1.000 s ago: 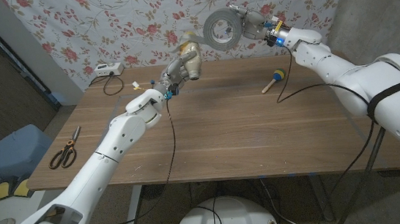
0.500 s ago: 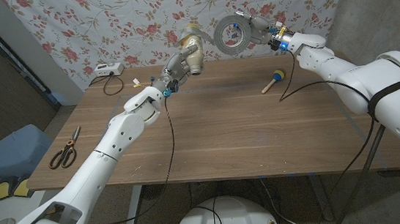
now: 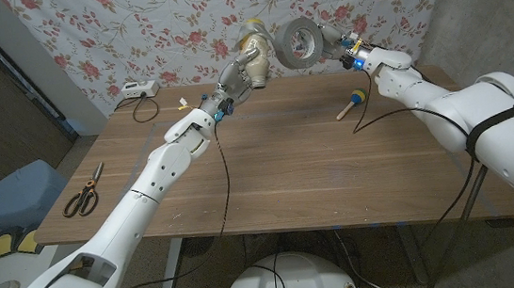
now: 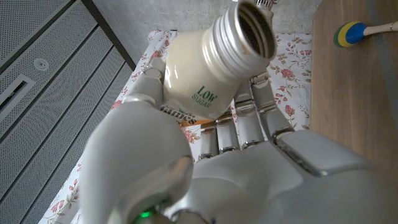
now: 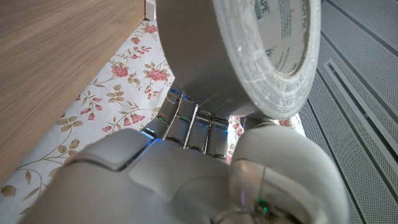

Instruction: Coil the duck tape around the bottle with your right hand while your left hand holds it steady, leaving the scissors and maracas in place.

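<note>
Here the left hand (image 3: 234, 74) grips the cream plastic bottle (image 3: 252, 45) above the desk's far edge; just beside it, the right hand (image 3: 334, 42) holds the grey duck tape roll (image 3: 303, 40).

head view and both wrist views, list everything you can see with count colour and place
bottle: one, cream with an open threaded neck, held up above the table's far edge
duck tape: one roll, grey, held up beside the bottle
maraca: one, wooden handle with a blue, yellow and green head, far right of the table
scissors: one pair, black handles, near the table's left edge
white device: one, with a cable, far left corner
table: one, brown wood
floral cloth: one, pale with red roses, behind the table
left hand: one, grips the bottle
right hand: one, holds the duck tape
</note>
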